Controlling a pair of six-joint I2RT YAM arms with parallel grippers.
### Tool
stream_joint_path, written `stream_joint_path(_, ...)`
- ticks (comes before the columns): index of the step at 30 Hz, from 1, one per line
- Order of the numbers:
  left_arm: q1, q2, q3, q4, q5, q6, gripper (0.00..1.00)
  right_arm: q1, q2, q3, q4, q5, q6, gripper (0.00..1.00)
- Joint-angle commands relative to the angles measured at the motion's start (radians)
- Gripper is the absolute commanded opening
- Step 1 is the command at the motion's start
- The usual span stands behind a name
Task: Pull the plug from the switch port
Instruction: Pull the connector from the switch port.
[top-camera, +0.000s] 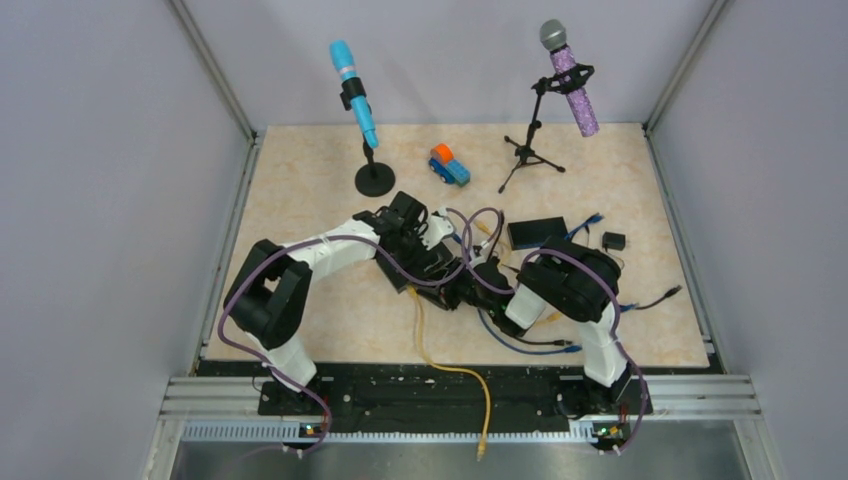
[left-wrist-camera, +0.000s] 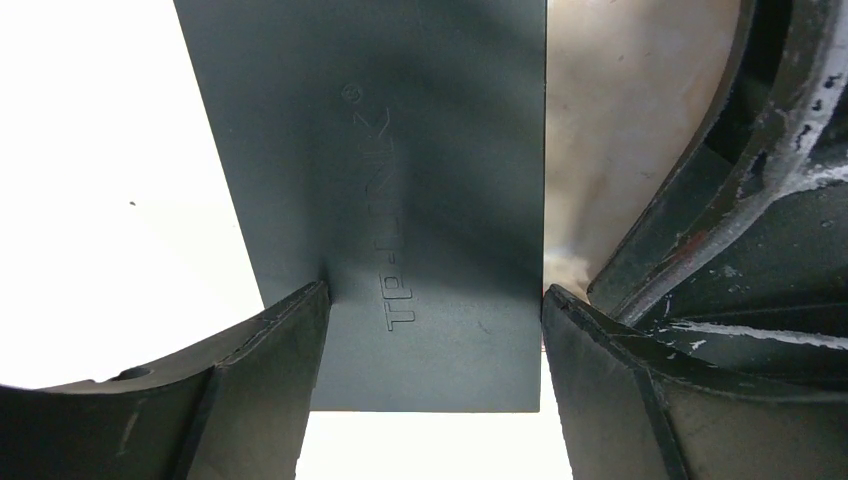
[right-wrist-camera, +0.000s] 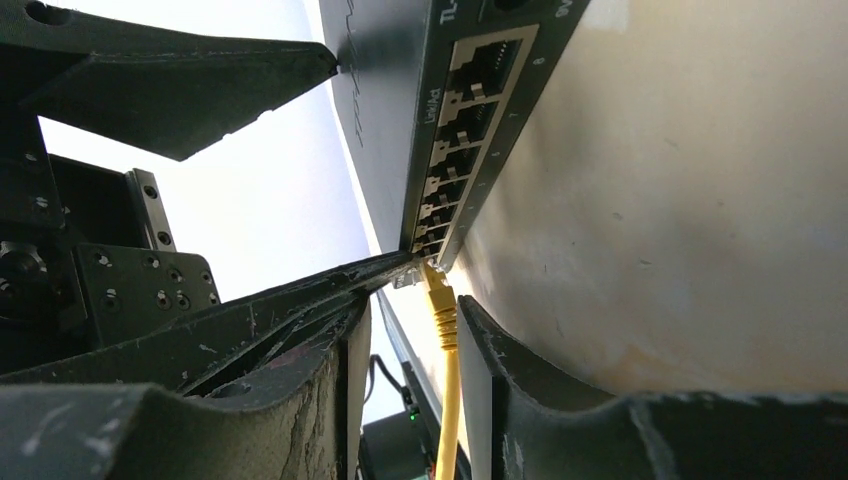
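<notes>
My left gripper (left-wrist-camera: 434, 300) is shut on the dark grey TP-LINK switch (left-wrist-camera: 420, 150), one finger on each side edge, and holds it at mid-table (top-camera: 425, 240). In the right wrist view the switch's (right-wrist-camera: 400, 120) row of ports faces me. A yellow plug (right-wrist-camera: 434, 280) sits in the end port. Its yellow cable (right-wrist-camera: 450, 400) runs down between my right gripper's (right-wrist-camera: 413, 320) fingers, close against the right one. The jaws stand open with a gap on the left side. In the top view the right gripper (top-camera: 462, 288) is just right of the left one.
The yellow cable (top-camera: 440, 365) trails over the near edge. A second black box (top-camera: 537, 233), a small adapter (top-camera: 613, 241) and blue cables (top-camera: 520, 345) lie to the right. A blue microphone (top-camera: 352, 95), a purple microphone (top-camera: 572, 80) and a toy truck (top-camera: 449, 165) stand at the back.
</notes>
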Motion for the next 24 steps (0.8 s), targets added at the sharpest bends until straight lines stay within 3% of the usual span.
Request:
stream_joint_path(1,0.003,0.082,-0.019,-0.094,0.082,-0.099,0.81,0.040,-0.004,0.060,-0.045,0.099,0.075,0.37)
stream_joint_path(6,0.005,0.082,-0.017,-0.089,0.065,-0.108,0.83,0.063,-0.010,0.064,-0.133,0.081,0.039,0.37)
stream_joint_path(12,0.005,0.089,-0.016,-0.106,0.084,-0.098,0.81,0.067,0.055,0.063,-0.029,0.120,0.076,0.33)
stream_joint_path(17,0.005,0.083,-0.019,-0.109,0.093,-0.100,0.79,0.063,0.077,0.106,-0.045,0.192,0.111,0.33)
stream_joint_path(20,0.004,0.084,-0.018,-0.114,0.088,-0.099,0.79,0.063,0.090,0.124,-0.051,0.203,0.140,0.20)
stream_joint_path(24,0.005,0.085,-0.019,-0.113,0.088,-0.097,0.78,0.064,0.069,0.121,-0.119,0.209,0.119,0.12)
